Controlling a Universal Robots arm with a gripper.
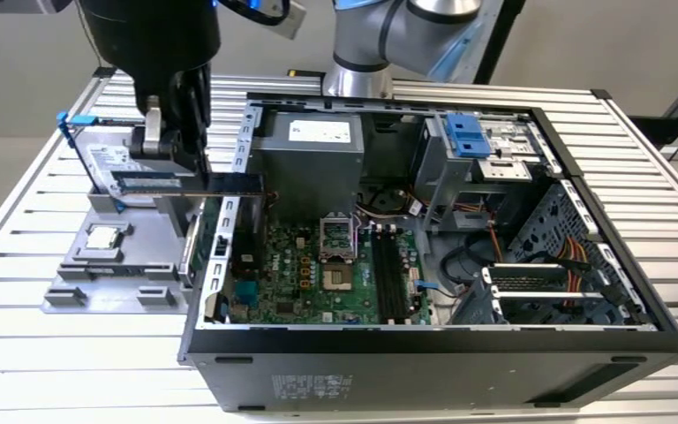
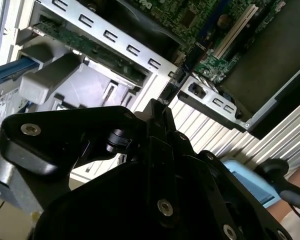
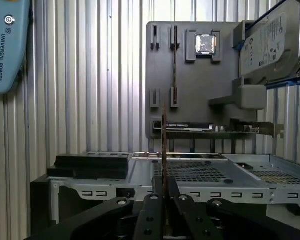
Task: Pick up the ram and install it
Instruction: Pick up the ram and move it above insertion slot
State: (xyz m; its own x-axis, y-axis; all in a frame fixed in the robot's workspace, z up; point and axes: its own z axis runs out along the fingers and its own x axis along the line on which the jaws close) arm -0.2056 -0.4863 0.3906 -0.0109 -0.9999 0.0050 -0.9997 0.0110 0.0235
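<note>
Currently: end effector (image 3: 163, 197) pinching ram (image 3: 163, 145) by its flat faces, held over the grey tray (image 3: 190, 80), just beside the case (image 1: 433, 344) wall. Risk: the narrow grip may let the stick tilt, then snag that wall or jam in the slots (image 1: 388, 274).

The parts tray (image 1: 74, 296) is placed on the table (image 1: 21, 353) at the exterior view's left of the computer case (image 1: 433, 349), with the hard drive (image 1: 109, 163) and processor chip (image 1: 103, 237) on it and the ram (image 1: 151, 183) held above it.
</note>
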